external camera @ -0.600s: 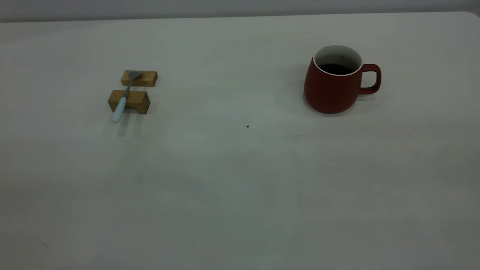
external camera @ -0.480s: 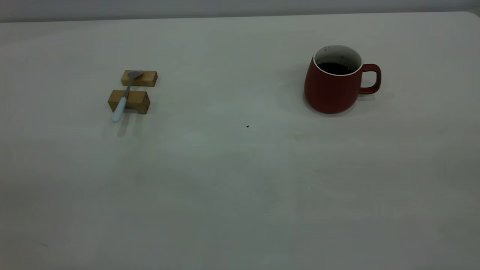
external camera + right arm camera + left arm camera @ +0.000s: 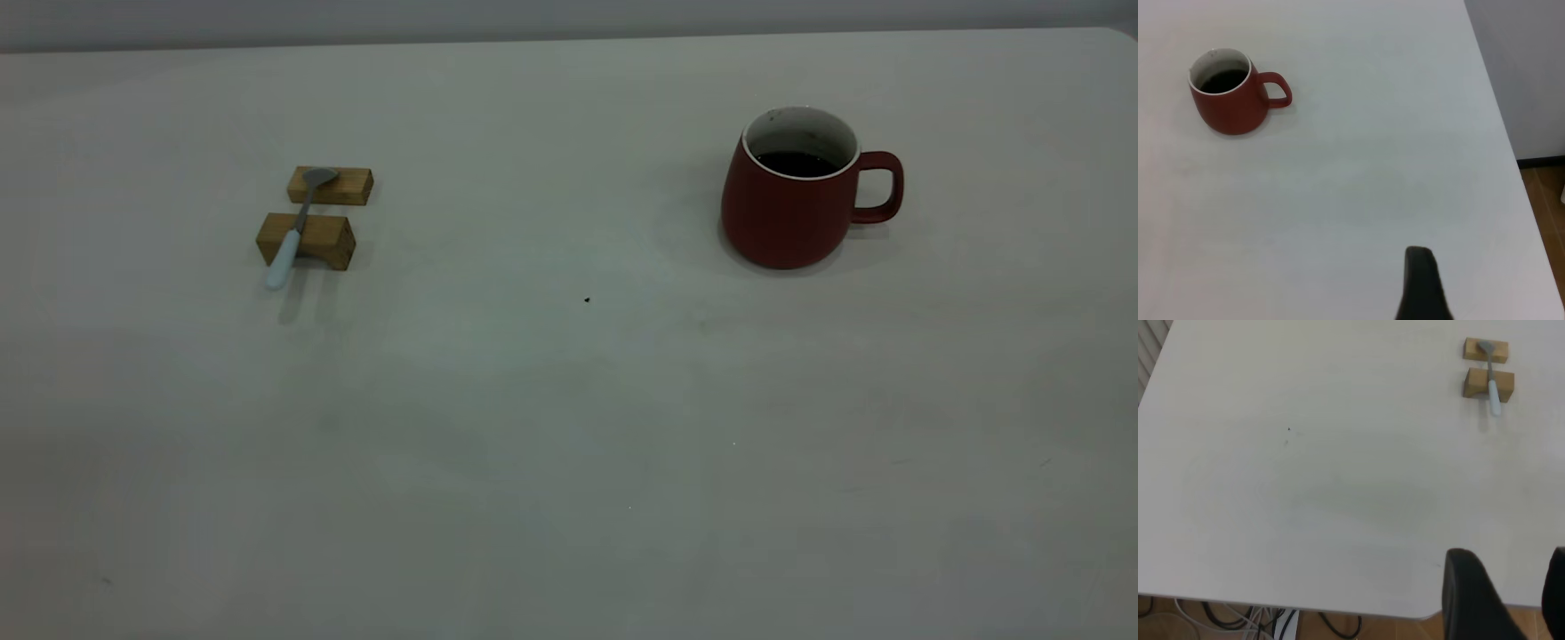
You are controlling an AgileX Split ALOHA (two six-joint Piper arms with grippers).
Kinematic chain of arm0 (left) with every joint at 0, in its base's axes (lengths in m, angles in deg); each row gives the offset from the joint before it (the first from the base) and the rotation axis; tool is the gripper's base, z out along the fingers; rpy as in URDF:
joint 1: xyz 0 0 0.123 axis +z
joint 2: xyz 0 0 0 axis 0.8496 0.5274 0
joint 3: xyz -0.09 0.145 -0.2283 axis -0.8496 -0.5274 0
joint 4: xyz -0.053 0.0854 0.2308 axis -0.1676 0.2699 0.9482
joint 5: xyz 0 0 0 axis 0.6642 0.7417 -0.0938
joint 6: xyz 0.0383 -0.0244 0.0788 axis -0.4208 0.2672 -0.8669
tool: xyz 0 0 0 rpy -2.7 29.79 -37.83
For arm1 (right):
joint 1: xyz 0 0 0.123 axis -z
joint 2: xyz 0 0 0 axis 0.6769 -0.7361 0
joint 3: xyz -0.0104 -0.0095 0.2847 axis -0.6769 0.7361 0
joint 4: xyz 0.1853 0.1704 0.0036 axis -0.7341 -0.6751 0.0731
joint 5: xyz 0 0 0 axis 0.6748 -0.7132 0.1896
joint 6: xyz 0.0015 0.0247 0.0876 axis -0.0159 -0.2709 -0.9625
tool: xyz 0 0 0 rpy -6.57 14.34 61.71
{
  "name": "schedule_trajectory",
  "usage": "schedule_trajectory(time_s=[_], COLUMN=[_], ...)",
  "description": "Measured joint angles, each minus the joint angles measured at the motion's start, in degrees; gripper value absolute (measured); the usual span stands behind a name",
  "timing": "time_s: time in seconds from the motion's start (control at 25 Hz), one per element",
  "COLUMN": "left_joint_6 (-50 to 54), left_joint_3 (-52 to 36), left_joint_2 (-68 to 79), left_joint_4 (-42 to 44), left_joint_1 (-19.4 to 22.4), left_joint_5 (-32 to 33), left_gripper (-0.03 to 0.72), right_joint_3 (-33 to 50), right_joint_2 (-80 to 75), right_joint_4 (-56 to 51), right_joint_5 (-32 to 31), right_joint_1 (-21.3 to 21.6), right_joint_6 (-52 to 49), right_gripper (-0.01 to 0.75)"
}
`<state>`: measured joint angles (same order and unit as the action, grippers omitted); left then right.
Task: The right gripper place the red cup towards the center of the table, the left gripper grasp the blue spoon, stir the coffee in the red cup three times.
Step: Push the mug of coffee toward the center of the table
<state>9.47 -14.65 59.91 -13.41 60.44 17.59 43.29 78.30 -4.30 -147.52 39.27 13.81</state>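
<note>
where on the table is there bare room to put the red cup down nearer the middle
The widest bare patch lies between the red cup and the two wooden blocks that carry the blue spoon, around the small dark speck. The whole near half of the table is bare too. Only the blocks' spot at the left is crowded.

Neither arm appears in the exterior view. The left gripper [image 3: 1503, 597] is cut off by its wrist picture's edge, only two dark fingers showing. One finger [image 3: 1421, 283] of the right gripper shows, so its opening cannot be judged.
</note>
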Motion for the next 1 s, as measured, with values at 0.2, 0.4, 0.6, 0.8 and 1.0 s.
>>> schedule_trajectory(time_s=[0.2,0.4,0.6,0.8,1.0], left_joint_6=[0.0,0.0,0.0,0.0,0.0], left_joint_3=[0.0,0.0,0.0,0.0,0.0], left_joint_2=[0.0,0.0,0.0,0.0,0.0], left_joint_4=[0.0,0.0,0.0,0.0,0.0], left_joint_1=[0.0,0.0,0.0,0.0,0.0], left_joint_5=[0.0,0.0,0.0,0.0,0.0], left_gripper=[0.341,0.341,0.341,0.341,0.341], right_joint_3=[0.0,0.0,0.0,0.0,-0.1], right_joint_2=[0.0,0.0,0.0,0.0,-3.8], right_joint_4=[0.0,0.0,0.0,0.0,-0.4], right_joint_5=[0.0,0.0,0.0,0.0,0.1], right_joint_1=[0.0,0.0,0.0,0.0,0.0], right_joint_6=[0.0,0.0,0.0,0.0,0.0], right_gripper=[0.574,0.574,0.574,0.574,0.574])
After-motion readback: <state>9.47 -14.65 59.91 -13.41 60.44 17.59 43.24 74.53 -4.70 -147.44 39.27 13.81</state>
